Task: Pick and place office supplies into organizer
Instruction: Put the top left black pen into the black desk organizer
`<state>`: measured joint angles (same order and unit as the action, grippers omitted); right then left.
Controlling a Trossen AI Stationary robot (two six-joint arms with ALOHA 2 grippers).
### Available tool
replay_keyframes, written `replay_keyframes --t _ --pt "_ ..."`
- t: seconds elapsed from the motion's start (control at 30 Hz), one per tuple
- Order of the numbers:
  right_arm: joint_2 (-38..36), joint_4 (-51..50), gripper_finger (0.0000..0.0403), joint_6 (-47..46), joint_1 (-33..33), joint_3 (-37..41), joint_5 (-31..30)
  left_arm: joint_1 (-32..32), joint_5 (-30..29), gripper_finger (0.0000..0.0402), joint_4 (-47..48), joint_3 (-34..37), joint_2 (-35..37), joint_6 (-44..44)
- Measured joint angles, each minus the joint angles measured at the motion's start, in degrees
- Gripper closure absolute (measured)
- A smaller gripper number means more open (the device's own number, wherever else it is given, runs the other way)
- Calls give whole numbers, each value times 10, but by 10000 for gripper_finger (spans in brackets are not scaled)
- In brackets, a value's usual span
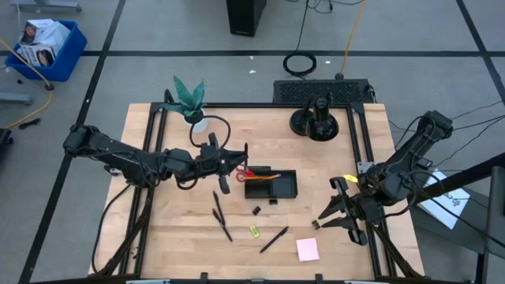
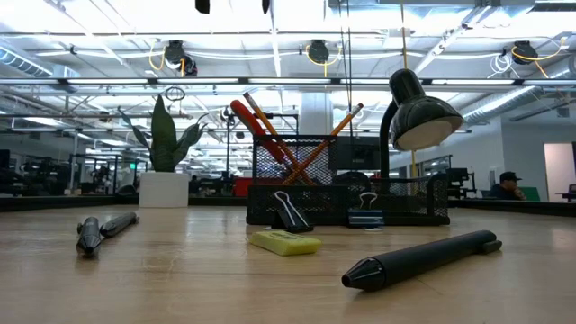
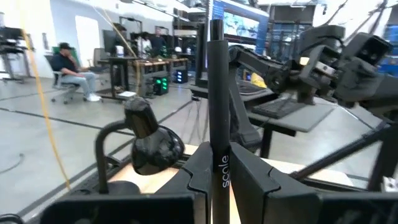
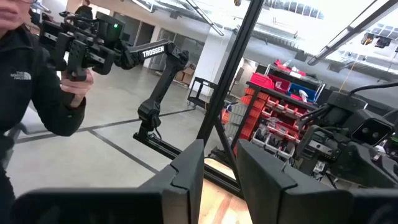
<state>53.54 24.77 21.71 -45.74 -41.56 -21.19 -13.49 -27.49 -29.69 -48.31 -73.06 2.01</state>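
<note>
The left hand [image 1: 223, 175] pinches a slim black pen [image 3: 217, 93] between its fingers [image 3: 249, 180]; in the left wrist view the pen stands straight up out of the grip, with white lettering on its barrel. From above, this hand sits just beside the organizer [image 1: 271, 185], on the side toward the plant [image 1: 190, 96].

The organizer, a low black mesh tray near the middle of the bench [image 1: 158, 237], already carries the red-handled scissors [image 1: 241, 167] and orange pencils [image 1: 265, 178]; in the low view they lean crossed in its taller compartment. Two black clips [image 2: 290, 212] lie against its front wall there, and from above one clip [image 1: 256, 211] rests just off its near edge.

On the near side of the organizer, apart from it, lie a yellow-green piece [image 1: 255, 230], two black pens [image 1: 220, 214] toward the left arm, another black pen [image 1: 274, 239], and farther out a pink sticky-note pad [image 1: 308, 249].

Beyond the organizer's far side stands a round black stand [image 1: 316, 121].

The right hand [image 1: 330, 214] hovers well apart from the organizer, near the bench's right edge, its fingers [image 4: 186, 180] spread with nothing between them.
</note>
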Motion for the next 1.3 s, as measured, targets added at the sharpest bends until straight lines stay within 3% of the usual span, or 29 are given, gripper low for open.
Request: replay_keyframes --t 0.3,0.73,1.1,1.3 --pt "0 1 314 -42 0 0 1 -1 79 357 5 0 0 -11" --pt "0 -13 314 -44 0 0 2 1 80 357 -4 0 -3 -5" --pt "0 -70 314 -22 0 0 2 10 59 357 -22 -1 -88 1" --pt "0 -62 314 -64 0 0 2 22 54 357 -44 0 -126 15"
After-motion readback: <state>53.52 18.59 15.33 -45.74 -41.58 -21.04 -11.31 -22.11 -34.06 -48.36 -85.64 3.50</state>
